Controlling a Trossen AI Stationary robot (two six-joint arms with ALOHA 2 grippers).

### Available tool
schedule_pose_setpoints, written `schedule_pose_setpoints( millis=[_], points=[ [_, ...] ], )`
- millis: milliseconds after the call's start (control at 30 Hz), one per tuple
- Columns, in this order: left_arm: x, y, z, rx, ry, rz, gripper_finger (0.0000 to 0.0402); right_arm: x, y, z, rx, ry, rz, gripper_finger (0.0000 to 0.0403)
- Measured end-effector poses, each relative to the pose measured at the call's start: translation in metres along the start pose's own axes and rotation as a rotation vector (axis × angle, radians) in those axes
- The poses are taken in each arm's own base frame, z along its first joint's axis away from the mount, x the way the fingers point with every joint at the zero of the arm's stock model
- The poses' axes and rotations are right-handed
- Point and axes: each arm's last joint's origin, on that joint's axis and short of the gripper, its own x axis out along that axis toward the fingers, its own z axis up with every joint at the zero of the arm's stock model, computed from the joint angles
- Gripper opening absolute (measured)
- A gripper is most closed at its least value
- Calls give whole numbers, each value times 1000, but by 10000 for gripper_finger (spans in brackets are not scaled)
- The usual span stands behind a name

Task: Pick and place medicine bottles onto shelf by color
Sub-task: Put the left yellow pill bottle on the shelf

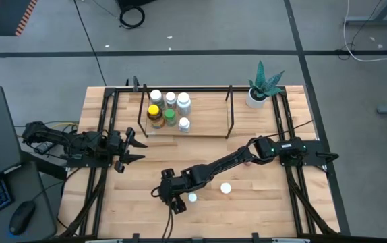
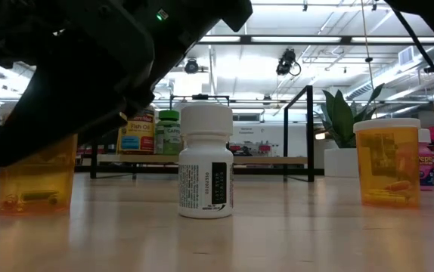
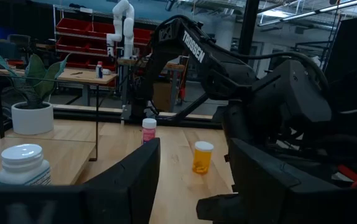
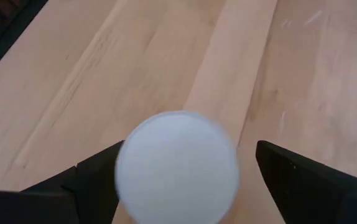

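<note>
My right gripper [image 4: 190, 152] hangs open, slanting down over an orange bottle with a white cap [image 4: 177, 167]. One finger [image 4: 94, 177] stands on each side of the cap; whether either touches it, I cannot tell. In the low view this bottle [image 2: 35, 181] stands upright under the dark gripper [image 2: 81, 83]. A white bottle [image 2: 206, 160] stands just right of it, then another orange one [image 2: 387, 162] and a pink one [image 2: 427, 162]. Several bottles [image 1: 170, 111] stand on the shelf [image 1: 207, 121]. My left gripper [image 1: 131, 150] waits open at the table's left.
A potted plant [image 1: 264, 88] stands at the far right corner beside the shelf's black rods [image 1: 230, 111]. The white bottle [image 1: 193, 198] is close to my right gripper's right side. Bare wood lies along the near edge [image 1: 261, 216].
</note>
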Motion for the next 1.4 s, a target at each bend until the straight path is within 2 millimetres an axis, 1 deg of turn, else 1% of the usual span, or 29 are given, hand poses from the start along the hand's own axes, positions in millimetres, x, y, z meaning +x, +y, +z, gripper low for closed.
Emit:
schedule_pose_setpoints(
  millis=[467, 733, 1100, 1333, 1400],
  points=[
    [0, 0, 0, 0, 0, 0, 196, 0, -11, 0, 23, -8, -22, 293],
    [0, 0, 0, 0, 0, 0, 197, 0, -25, -2, 86, 3, -40, 262],
    [0, 0, 0, 0, 0, 0, 194, -1, -40, -3, 108, 4, -61, 221],
    [0, 0, 0, 0, 0, 0, 197, -4, -49, -3, 127, 1, -73, 212],
    [0, 0, 0, 0, 1, 0, 195, -9, -53, 0, 142, -4, -78, 213]
  ],
)
